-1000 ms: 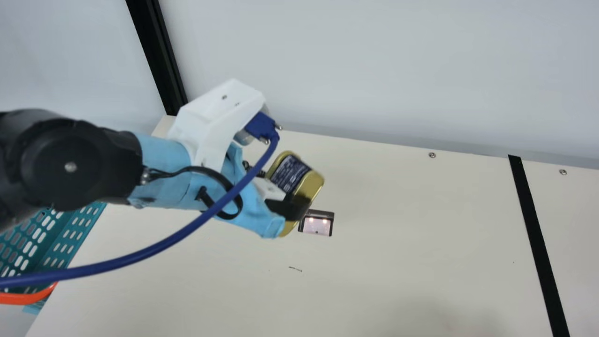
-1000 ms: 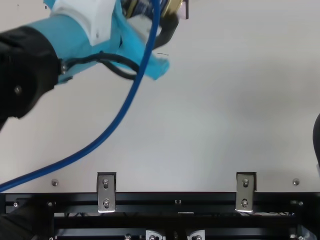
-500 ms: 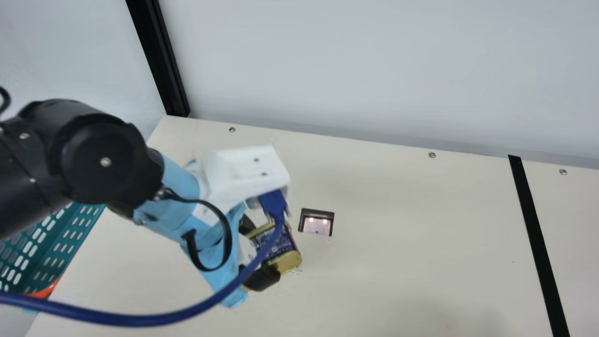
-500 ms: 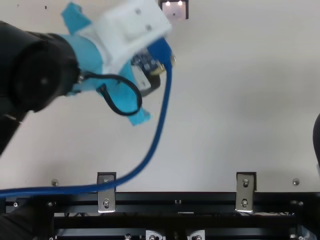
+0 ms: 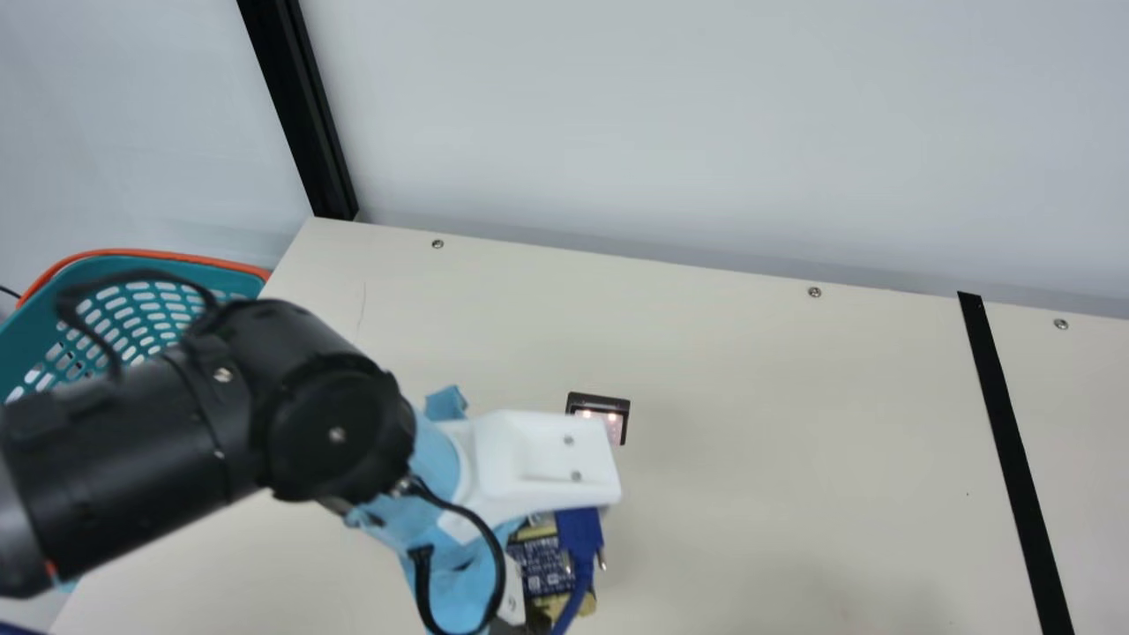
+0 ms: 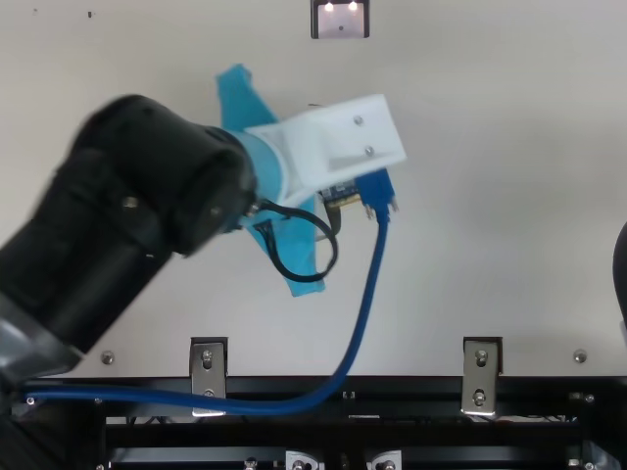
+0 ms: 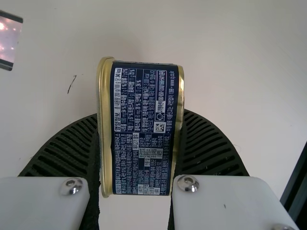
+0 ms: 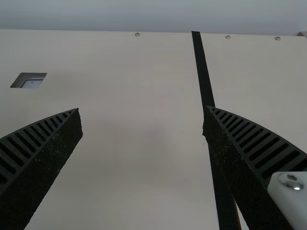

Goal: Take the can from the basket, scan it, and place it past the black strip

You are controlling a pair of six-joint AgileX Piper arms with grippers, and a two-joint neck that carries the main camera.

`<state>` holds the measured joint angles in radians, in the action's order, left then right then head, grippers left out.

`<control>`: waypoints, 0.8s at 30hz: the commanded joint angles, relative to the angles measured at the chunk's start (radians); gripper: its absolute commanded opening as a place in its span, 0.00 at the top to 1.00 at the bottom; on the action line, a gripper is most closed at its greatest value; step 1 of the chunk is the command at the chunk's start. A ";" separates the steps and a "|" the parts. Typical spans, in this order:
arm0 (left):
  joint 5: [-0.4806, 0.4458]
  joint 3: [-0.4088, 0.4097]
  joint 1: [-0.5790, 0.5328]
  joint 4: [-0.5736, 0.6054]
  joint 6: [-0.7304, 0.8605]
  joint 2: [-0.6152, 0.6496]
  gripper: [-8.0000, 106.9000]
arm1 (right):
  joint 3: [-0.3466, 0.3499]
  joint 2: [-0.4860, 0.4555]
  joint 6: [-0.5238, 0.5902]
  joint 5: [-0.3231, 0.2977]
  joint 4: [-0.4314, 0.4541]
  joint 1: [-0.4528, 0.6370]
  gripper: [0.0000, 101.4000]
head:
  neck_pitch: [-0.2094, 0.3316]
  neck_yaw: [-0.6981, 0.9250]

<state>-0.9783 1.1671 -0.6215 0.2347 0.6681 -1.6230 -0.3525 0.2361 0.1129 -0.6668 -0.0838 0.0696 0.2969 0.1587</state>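
Can (image 5: 540, 563) held above cream table (image 5: 776, 494), on the robot's side of the scanner (image 5: 600, 402). Pinched between ribbed fingers of left gripper (image 5: 527, 621), closed to can's width. Wide spread at right gripper (image 6: 621, 274), nothing held.

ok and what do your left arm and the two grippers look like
My left arm is black, with a light-blue wrap, a white bracket, a thick blue cable and a thinner looped black cable. The left gripper and right gripper have tapering black ribbed fingers, white mounts and silver screws.
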 commanded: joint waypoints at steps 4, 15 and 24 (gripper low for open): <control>0.035 -0.014 -0.043 -0.018 0.019 -0.029 0.84 | 0.000 0.000 0.000 0.000 0.000 0.000 0.00 | 0.004 -0.013; 0.060 -0.019 -0.073 -0.026 0.053 -0.064 0.77 | 0.000 0.000 0.000 0.000 0.000 0.000 0.00 | 0.004 -0.013; 0.126 -0.040 -0.070 0.022 0.042 -0.050 0.15 | -0.002 0.001 -0.002 -0.001 0.001 -0.003 0.00 | 0.004 -0.013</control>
<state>-0.8570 1.1273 -0.6932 0.2441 0.7122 -1.6759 -0.3525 0.2361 0.1129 -0.6668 -0.0838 0.0686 0.2969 0.1587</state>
